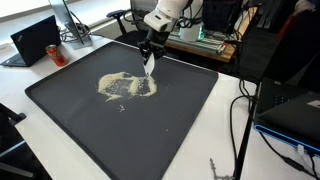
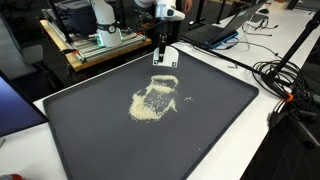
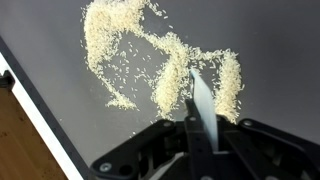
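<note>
- office lab setting, white table (image 1: 225,120) carrying a big black tray (image 1: 180,125), also in the other outside camera (image 2: 215,120)
- grains of rice (image 1: 125,87) spread in a loose ring on the tray, left of centre in an exterior view, mid frame in an exterior view (image 2: 155,98)
- gripper (image 1: 149,54) at upper centre of frame, pointing down over the tray's far part, just past the rice; same in an exterior view (image 2: 162,46)
- pincer clamped tight on a white flat blade (image 1: 149,66), which hangs below the fingers (image 2: 165,58)
- wrist view: gripper (image 3: 200,135) at bottom centre, blade (image 3: 202,100) sticking up-frame from between the closed fingers, its tip among the rice (image 3: 165,60) between two thick ridges on the right side of the pile
- cannot tell if the blade edge touches the tray
- open laptop (image 1: 35,40) upper left of frame, off the tray
- black cables (image 2: 290,85) at right edge of frame, on the table
</note>
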